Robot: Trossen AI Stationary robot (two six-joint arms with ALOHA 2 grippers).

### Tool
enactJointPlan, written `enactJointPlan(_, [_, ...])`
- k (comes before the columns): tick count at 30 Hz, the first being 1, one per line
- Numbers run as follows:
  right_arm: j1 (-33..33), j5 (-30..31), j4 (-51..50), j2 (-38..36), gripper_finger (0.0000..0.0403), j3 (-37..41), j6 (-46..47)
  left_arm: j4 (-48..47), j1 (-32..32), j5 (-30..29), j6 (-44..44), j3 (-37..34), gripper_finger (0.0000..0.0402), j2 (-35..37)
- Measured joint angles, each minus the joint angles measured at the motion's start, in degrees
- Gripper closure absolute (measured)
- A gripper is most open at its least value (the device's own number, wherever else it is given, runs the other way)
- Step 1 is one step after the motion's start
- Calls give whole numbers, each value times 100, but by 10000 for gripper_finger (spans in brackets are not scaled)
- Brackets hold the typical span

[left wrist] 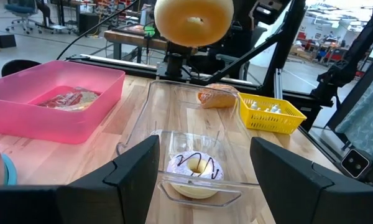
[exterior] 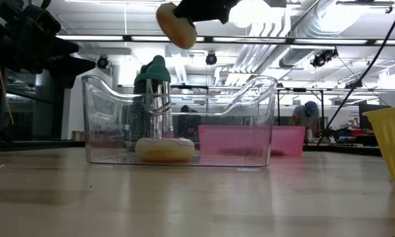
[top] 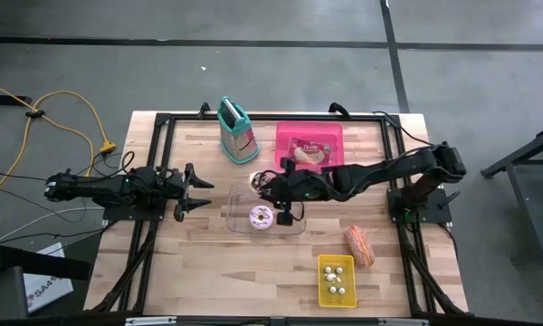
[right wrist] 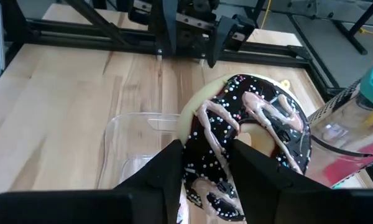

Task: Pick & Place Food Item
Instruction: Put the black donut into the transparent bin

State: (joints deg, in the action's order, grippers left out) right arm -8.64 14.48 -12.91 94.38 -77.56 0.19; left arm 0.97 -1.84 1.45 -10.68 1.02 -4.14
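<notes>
Right end effector [right wrist: 205,165] grips a chocolate-iced ring doughnut [right wrist: 248,146] above the clear plastic tub [top: 294,210] at mid-worktop, where a white-iced doughnut [top: 261,217] lies; left end effector [top: 197,191] waits partly open at left.

High overhead, low table-level; both share clear bin [top: 267,217].

Pink tray's [top: 309,145] packet [top: 309,151] label unreadable (too small, blurred).
</notes>
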Motion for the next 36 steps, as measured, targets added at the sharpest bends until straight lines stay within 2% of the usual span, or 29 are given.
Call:
enactJointPlan(5, [0, -7, -83, 142, 285, -131, 52, -2, 2, 0, 1, 0, 156, 2])
enactJointPlan(13, [-189, 13, -949, 202, 286, -129, 687, 1, 2, 0, 1, 2, 156, 2])
enactJointPlan(25, [-455, -269, -1446, 922, 287, -125, 1485, 1, -1, 0, 1, 1, 156, 0])
enactJointPlan(36, [-448, -266, -1902, 1377, 287, -125, 1931, 3, -1, 0, 1, 2, 156, 1])
